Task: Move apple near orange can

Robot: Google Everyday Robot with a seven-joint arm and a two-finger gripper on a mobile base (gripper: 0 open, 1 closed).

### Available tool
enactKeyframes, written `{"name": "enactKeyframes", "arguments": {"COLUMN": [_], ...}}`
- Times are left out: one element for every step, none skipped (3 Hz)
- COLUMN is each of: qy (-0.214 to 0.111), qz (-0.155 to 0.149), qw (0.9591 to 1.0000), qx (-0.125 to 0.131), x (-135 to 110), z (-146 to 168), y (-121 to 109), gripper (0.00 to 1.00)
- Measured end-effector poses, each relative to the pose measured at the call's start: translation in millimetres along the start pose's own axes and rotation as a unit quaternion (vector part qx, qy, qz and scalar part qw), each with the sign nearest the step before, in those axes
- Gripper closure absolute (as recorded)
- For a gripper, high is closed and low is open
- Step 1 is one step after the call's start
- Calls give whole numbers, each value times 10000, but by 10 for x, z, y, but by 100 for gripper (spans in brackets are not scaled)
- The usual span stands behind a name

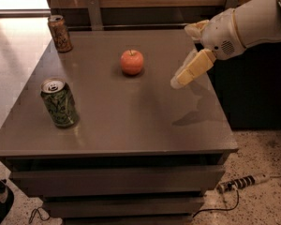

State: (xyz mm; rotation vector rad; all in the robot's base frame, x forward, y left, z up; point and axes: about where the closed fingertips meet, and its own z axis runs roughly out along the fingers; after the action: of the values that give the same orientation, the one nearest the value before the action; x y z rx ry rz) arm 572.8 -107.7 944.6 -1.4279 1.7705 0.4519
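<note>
Looking down on the grey table [131, 125], can spot three things on its top. In the upper left of the frame, close to the table's far corner: the orange can [60, 33], standing up straight, brown-orange with a pale squiggly label and a silver top. Cannot read any words on it, too small to tell. Lower down on the left side: a green can [59, 102], also standing up, covered in a black-and-green scribble pattern, with a silver top and pull tab. Cannot make out a brand there either. Near the middle of the frame, a bit above it: the apple [132, 62], round and orange-red with a short stem poking up. Well apart from the orange can, lower and to the right of it, and well apart from the green can too.

Reaching in from the upper right edge of the frame: a fat white arm [257, 18], slanting down and to the left. At its end, the gripper [182, 55], hanging over the right part of the table, to the right of the apple and not touching it. Two tan fingers [193, 69], spread apart, one pointing down-left and one short one higher up, with nothing held between. In the lower right, on the speckled floor [262, 149]: a power strip [239, 182] with a black cord.
</note>
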Motion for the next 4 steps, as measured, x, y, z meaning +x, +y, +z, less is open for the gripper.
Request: {"name": "enactKeyframes", "arguments": {"qy": [-509,-687,-772,-882], "qz": [63,78,104,178], "qw": [9986,9976,9970,9959], "qx": [-102,-75,-15,1], "x": [-123,-308,-432,-472], "z": [210,429,664,886], "y": [-32,-63,-202,-407], "gripper": [0,0,0,0]}}
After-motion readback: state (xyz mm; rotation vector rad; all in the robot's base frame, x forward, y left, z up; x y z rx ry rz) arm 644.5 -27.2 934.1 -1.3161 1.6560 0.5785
